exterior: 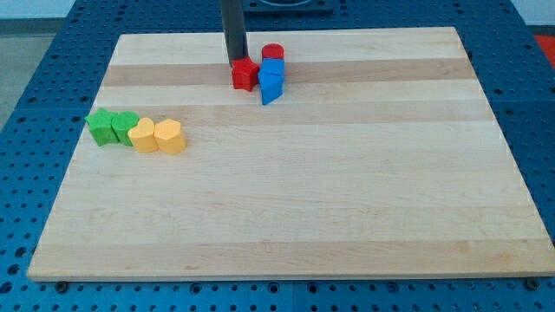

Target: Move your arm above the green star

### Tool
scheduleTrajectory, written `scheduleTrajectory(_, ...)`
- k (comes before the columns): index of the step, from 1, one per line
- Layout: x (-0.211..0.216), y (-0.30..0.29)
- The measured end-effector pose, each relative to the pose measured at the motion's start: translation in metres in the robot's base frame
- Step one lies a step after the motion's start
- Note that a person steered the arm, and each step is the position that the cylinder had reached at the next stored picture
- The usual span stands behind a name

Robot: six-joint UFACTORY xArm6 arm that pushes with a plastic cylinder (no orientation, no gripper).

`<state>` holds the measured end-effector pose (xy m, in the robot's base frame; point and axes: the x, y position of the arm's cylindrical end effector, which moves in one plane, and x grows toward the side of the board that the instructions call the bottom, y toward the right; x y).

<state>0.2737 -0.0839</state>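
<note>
Two green blocks sit side by side near the view's left edge of the board. The leftmost one (102, 126) looks like the green star, and the other green block (124, 124) touches its right side. My tip (237, 63) is far from them, at the view's top centre. It stands just above and against a red star-like block (244, 75).
Two yellow blocks (144, 136) (171, 137) adjoin the green pair on the right. A red cylinder (273, 53), a blue block (272, 69) and a blue wedge (271, 87) cluster right of the red star. The wooden board (347, 199) lies on a blue perforated table.
</note>
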Motion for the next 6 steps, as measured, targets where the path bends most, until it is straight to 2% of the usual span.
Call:
scheduleTrajectory(1,-0.002,-0.022)
scheduleTrajectory(2,-0.014,-0.099)
scheduleTrajectory(3,0.016,-0.221)
scheduleTrajectory(5,0.033,-0.22)
scheduleTrajectory(6,0.092,-0.22)
